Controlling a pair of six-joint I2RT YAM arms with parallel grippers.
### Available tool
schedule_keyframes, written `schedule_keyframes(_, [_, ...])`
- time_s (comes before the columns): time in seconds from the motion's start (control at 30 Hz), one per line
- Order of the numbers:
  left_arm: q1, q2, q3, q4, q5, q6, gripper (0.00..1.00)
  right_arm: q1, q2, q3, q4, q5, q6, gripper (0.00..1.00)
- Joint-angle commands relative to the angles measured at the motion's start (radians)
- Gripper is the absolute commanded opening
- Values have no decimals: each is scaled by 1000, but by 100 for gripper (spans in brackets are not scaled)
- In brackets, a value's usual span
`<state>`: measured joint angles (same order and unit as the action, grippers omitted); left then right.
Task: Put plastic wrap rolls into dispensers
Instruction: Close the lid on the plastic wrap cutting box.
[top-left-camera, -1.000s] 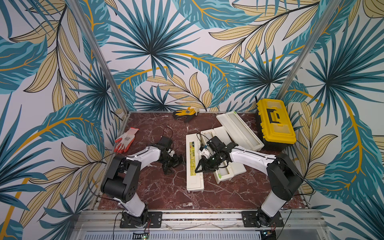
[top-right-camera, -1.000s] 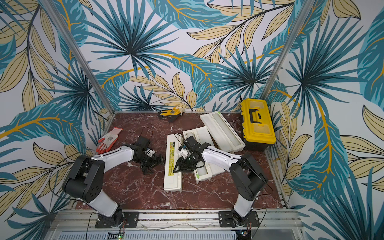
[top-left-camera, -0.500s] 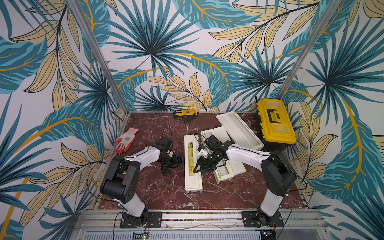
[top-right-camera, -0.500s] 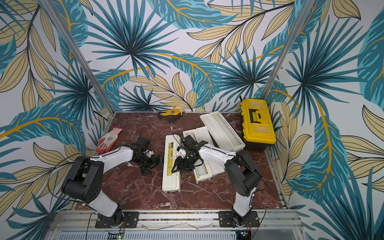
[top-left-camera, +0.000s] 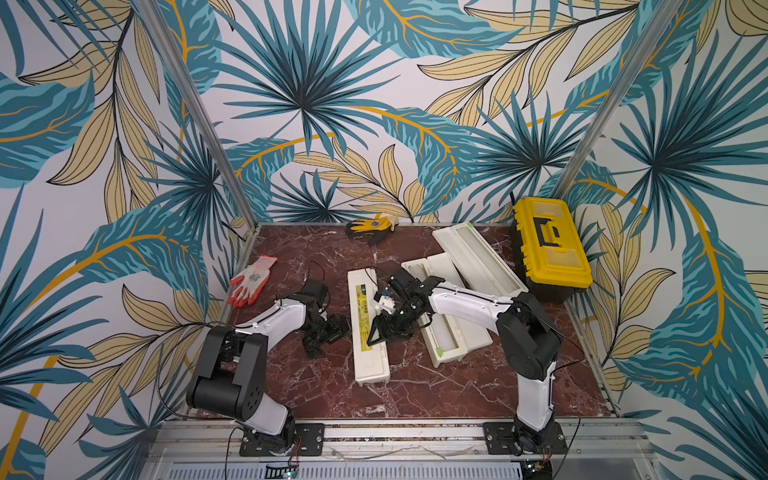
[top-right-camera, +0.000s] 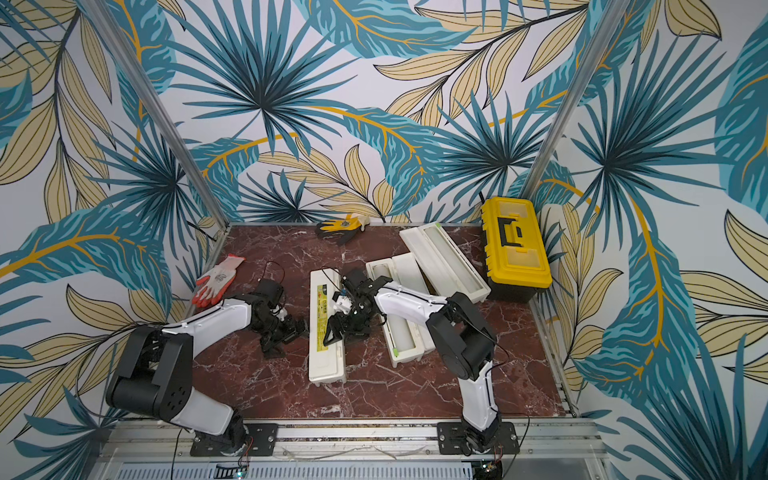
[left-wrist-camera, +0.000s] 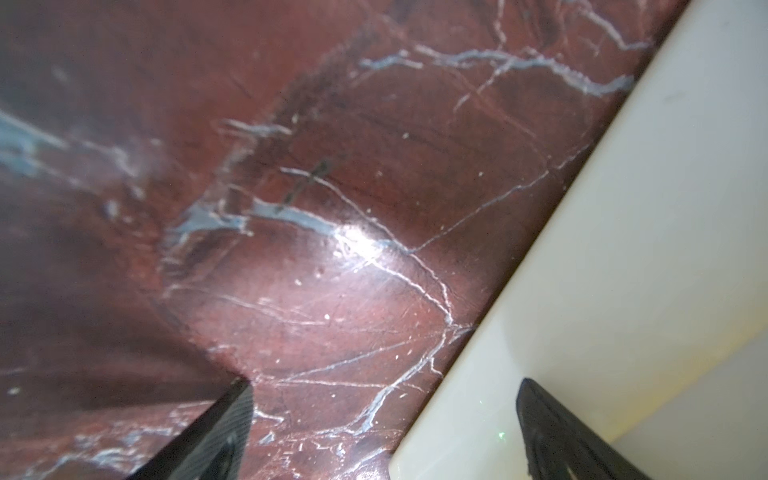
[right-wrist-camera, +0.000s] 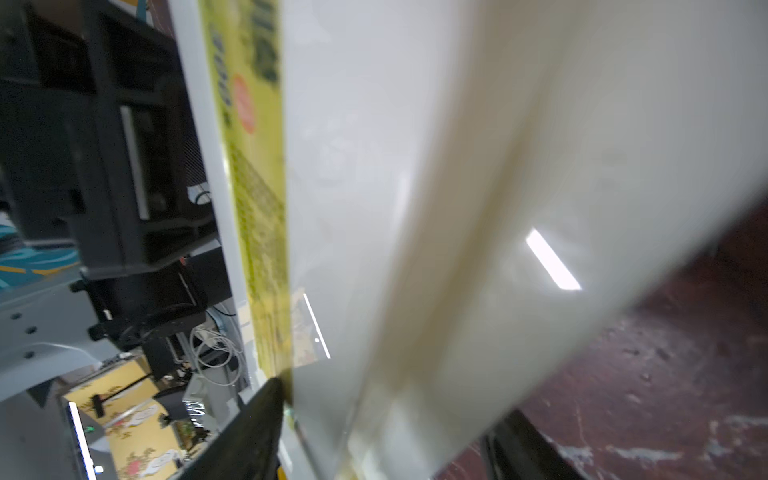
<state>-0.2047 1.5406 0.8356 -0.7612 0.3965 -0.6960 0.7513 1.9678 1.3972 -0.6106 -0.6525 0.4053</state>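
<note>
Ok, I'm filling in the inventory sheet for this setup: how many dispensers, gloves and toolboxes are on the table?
Dispensers: 3
Gloves: 2
Toolbox: 1
Total: 6

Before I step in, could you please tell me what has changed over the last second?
The closed dispenser slid sideways toward the left arm, the right gripper travelling with it, astride it; whether it grips is unclear. The left gripper, open, backed off the same way. The open dispensers, toolbox and gloves stayed put.
</note>
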Motion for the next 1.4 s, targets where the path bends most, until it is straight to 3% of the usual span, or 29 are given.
schedule_keyframes(0.0, [-10, 61, -23, 10, -10, 32, 100, 22, 2, -91, -22, 198, -20, 84])
schedule_keyframes(0.1, [-10, 71, -17, 10, -12, 37, 100, 22, -43, -149, 18, 188, -17, 93])
schedule_keyframes(0.27, [-10, 93, -13, 10, -7, 44, 100, 22, -58, -229, 63, 151, -23, 92])
schedule_keyframes(0.4, [-10, 99, -15, 8, -5, 44, 100, 22, -38, -267, 51, 128, -30, 84])
schedule_keyframes(0.6, [-10, 111, -14, 9, -2, 43, 100, 22, -3, -328, 26, 86, -22, 60])
schedule_keyframes(0.73, [-10, 112, -13, 8, -10, 40, 100, 22, 11, -321, -12, 81, -45, 57])
schedule_keyframes(0.8, [-10, 112, -9, 8, -12, 38, 100, 22, 17, -289, -43, 89, -62, 60])
schedule_keyframes(0.9, [-9, 108, 2, 9, -17, 36, 100, 17, -34, -238, -53, 150, -64, 78])
schedule_keyframes(1.0, [-10, 107, 26, 3, -32, 42, 100, -13, -84, -160, -59, 206, -56, 86])
schedule_keyframes(1.13, [-9, 113, 58, -4, -62, 53, 100, -65, -94, -46, -42, 201, -64, 92])
schedule_keyframes(1.37, [13, 136, 137, -4, -95, 84, 100, -132, 35, 132, 60, 159, -40, 95])
